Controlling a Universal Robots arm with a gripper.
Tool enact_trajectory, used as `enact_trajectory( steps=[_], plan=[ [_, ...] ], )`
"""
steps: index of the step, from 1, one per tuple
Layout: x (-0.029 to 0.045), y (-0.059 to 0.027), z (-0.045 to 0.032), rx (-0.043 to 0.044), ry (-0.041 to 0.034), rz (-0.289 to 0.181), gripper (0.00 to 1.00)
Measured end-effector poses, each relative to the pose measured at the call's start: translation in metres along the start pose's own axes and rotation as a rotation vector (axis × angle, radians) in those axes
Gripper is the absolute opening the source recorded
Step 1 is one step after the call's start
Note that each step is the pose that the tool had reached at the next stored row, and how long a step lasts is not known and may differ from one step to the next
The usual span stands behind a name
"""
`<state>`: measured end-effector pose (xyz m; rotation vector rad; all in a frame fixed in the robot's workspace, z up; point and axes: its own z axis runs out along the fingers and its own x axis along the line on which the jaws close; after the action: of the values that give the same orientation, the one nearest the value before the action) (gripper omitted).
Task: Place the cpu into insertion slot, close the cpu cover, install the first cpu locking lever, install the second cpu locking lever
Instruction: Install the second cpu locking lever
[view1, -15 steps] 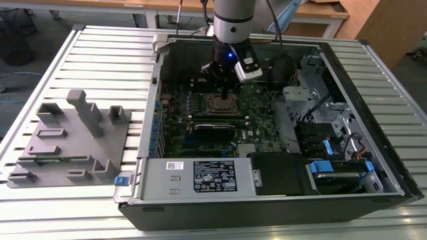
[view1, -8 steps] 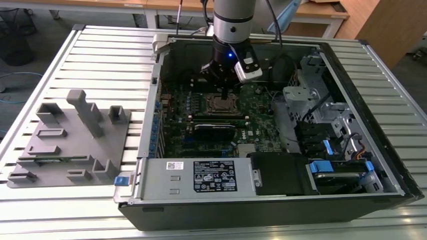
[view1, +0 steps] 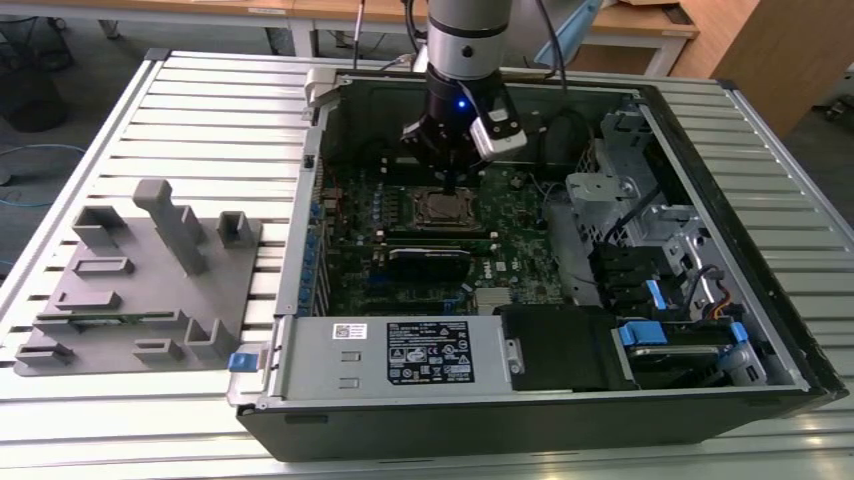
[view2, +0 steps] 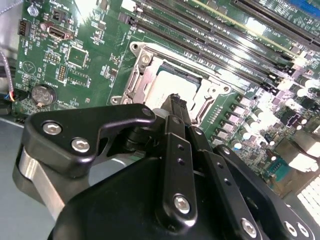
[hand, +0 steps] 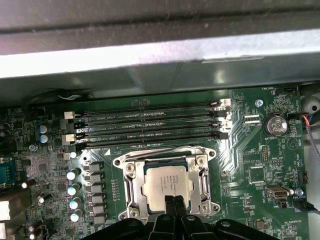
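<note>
One robot arm reaches into an open computer case (view1: 747, 250), its gripper (hand: 174, 204) poised directly over the insertion slot (hand: 125, 175) near the middle of the green circuit board (hand: 245, 150). The cpu (hand: 165, 186) lies flat inside the slot, its dull silver top visible in both wrist views, and the cpu cover (hand: 202, 175) frames it, seemingly lying down around the chip. The gripper's two black fingertips are pressed together with no gap and hold nothing; in the first wrist view they sit over the cpu's near edge. By the look of it the chip is seated and the work stands at the cover or the levers. Doing this well would mean pressing squarely on the frame rather than on the chip, keeping the cover flat, and guiding each thin lever under its hook without scraping the board. Beside the slot run the long black memory slots (hand: 150, 120). Whether the fingertips actually touch the chip cannot be told. The locking levers are hard to make out against the socket's bright rim, and the gripper body hides the slot's nearest side, so their latched state is unclear.
</note>
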<state>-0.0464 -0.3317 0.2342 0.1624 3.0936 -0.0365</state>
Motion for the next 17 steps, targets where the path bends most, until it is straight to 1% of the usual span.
enact_trajectory(
  steps=[11, 14, 17],
  plan=[
    [-0.0001, 0.0000, -0.0012, -0.0001, -0.0001, 0.000, 0.10],
    [-0.0001, -0.0001, -0.0023, 0.0001, 0.0000, 0.000, 0.10],
    [-0.0002, -0.0001, -0.0054, -0.0001, 0.0000, 0.000, 0.10]
  ],
)
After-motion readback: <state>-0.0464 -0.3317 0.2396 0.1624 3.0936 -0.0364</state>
